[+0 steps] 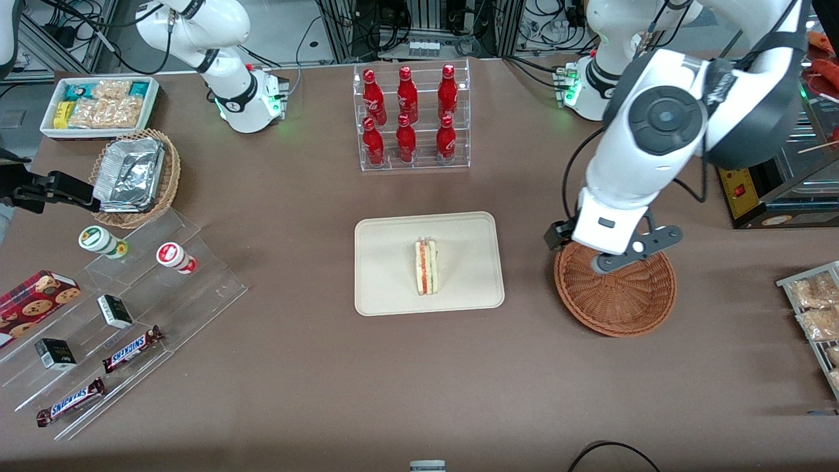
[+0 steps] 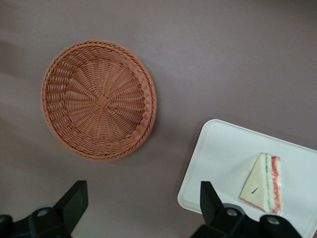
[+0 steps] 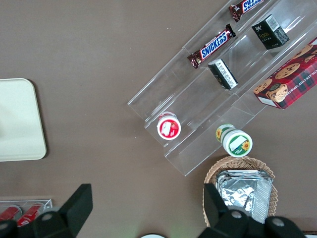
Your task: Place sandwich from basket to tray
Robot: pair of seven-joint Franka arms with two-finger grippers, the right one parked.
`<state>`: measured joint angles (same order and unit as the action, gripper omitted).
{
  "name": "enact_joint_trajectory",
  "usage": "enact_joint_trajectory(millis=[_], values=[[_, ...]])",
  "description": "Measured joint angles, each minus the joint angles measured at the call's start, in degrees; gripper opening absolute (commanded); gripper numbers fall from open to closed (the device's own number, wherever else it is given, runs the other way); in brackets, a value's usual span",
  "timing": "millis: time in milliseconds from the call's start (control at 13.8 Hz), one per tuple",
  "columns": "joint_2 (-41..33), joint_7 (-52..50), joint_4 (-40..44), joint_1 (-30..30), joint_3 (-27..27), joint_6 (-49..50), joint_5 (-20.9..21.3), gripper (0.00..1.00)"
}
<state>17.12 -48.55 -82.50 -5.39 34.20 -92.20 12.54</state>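
While the sandwich lies on the tray, empty wide-parted jaws hover above the basket.

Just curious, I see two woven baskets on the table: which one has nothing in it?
The reddish-brown basket under the open gripper holds nothing. The tan basket carries foil trays.

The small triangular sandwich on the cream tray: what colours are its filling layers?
Red and green stripes between pale bread on the sandwich, clearest in the left wrist view, with the open gripper above the table.
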Motion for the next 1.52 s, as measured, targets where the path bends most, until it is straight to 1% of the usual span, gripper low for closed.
enact_joint_trajectory(millis=[73, 145, 363, 435, 653, 798, 871, 1016, 1524], values=[[-0.82, 2.12, 0.0, -0.27, -0.88, 0.89, -0.82, 1.0], [-1.85, 5.04, 0.0, 0.05, -2.97, 1.69, -2.43, 1.0], [-6.07, 18.15, -0.3, 2.59, -13.95, 4.8, -8.06, 1.0], [-7.57, 22.67, -0.59, 2.86, -16.94, 6.18, -8.89, 1.0], [-11.68, 34.44, -2.59, 3.34, -24.55, 7.89, -9.69, 1.0], [-13.59, 38.5, -4.33, 4.67, -28.87, 7.89, -10.47, 1.0], [-13.88, 39.33, -4.44, 5.03, -30.12, 7.85, -11.68, 1.0], [-13.68, 39.71, -4.4, 5.07, -30.74, 7.76, -12.83, 1.0], [-13.73, 39.88, -3.82, 7.02, -30.74, 7.74, -12.95, 1.0]])
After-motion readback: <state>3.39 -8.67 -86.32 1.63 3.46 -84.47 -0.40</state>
